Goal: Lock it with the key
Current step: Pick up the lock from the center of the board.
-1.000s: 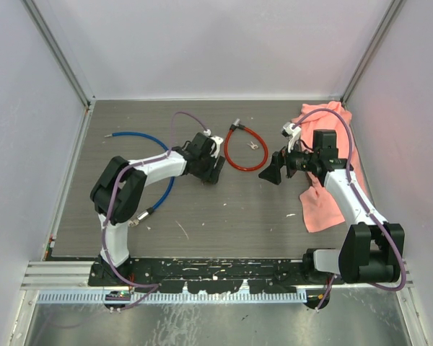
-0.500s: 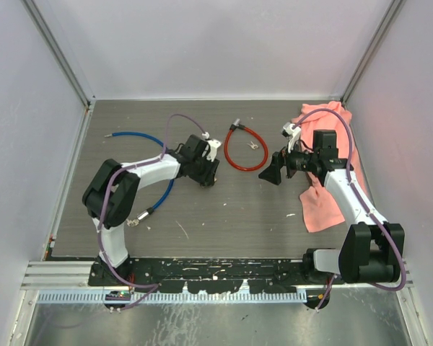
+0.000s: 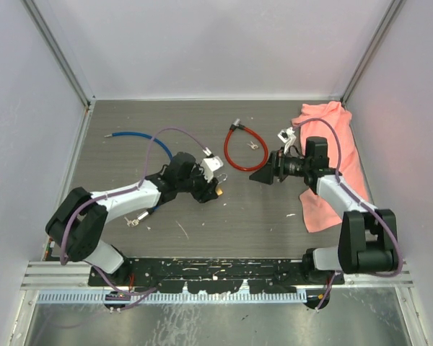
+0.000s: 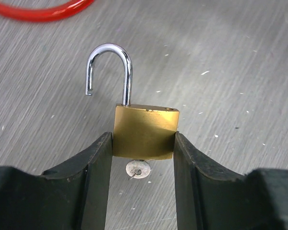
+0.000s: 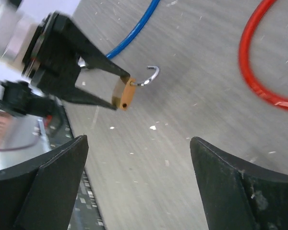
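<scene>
While in the left tool (image 4: 143, 143), brass padlock (image 4: 145, 130), shackle (image 4: 111, 61) open.

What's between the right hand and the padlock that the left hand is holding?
Nothing but bare tabletop: the right wrist view shows the padlock straight ahead of the open right hand, with the red cable lock off to one side.

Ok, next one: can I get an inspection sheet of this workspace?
Surface: grey wood-grain table, white flecks.
Job's things: brass padlock, shackle open; silver piece under it, likely its key.
Clutter: red cable loop with small keys beside it; pink cloth far right.
Grippers: left gripper shut on padlock; right gripper open, empty.
Cables: blue cable on table; purple cables along arms.
Surroundings: white walls.
</scene>
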Robot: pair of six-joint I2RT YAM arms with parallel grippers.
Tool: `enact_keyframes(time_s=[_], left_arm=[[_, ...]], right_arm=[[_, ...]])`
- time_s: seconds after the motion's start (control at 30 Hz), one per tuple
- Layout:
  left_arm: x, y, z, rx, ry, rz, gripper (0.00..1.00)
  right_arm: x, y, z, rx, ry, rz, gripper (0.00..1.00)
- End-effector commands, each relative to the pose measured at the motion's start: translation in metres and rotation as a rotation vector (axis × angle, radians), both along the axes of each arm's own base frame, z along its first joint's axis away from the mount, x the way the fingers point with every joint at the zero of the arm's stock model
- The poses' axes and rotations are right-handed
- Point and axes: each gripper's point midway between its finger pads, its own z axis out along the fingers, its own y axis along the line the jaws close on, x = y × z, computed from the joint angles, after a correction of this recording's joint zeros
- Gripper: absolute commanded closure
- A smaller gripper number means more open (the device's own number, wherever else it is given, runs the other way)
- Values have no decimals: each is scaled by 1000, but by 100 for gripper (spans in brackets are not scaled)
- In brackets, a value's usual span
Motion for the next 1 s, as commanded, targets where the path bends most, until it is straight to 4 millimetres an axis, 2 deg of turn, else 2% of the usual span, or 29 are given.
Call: enact_keyframes(time_s=[0.0, 0.13, 0.27, 0.4, 0.53, 0.7, 0.83, 0.87, 0.93, 0.97], left_arm=[[3, -38, 70, -147, -302, -119, 100], [-5, -48, 79, -137, -368, -140, 100], [-10, -53, 81, -128, -393, -157, 100], [-17, -59, 82, -124, -403, -191, 100], [-15, -59, 80, -94, -413, -199, 100], [-16, -61, 80, -96, -414, -210, 100], [-17, -62, 81, -98, -408, -207, 99], [-18, -62, 81, -105, -397, -201, 95], [-18, -60, 83, -120, -372, -174, 73], [-20, -59, 86, -136, -364, -161, 59]], right_arm=[[11, 30, 9, 161, 211, -59, 10], [8, 57, -12, 121, 388, -30, 18], [11, 61, -25, 102, 447, -47, 23], [13, 61, -22, 109, 448, -60, 29], [12, 63, -20, 121, 462, -49, 50], [11, 64, -17, 129, 463, -35, 66], [7, 66, -8, 150, 433, 6, 95], [7, 66, -4, 156, 408, 18, 99], [5, 65, 7, 165, 361, 33, 99], [4, 64, 14, 173, 336, 37, 99]])
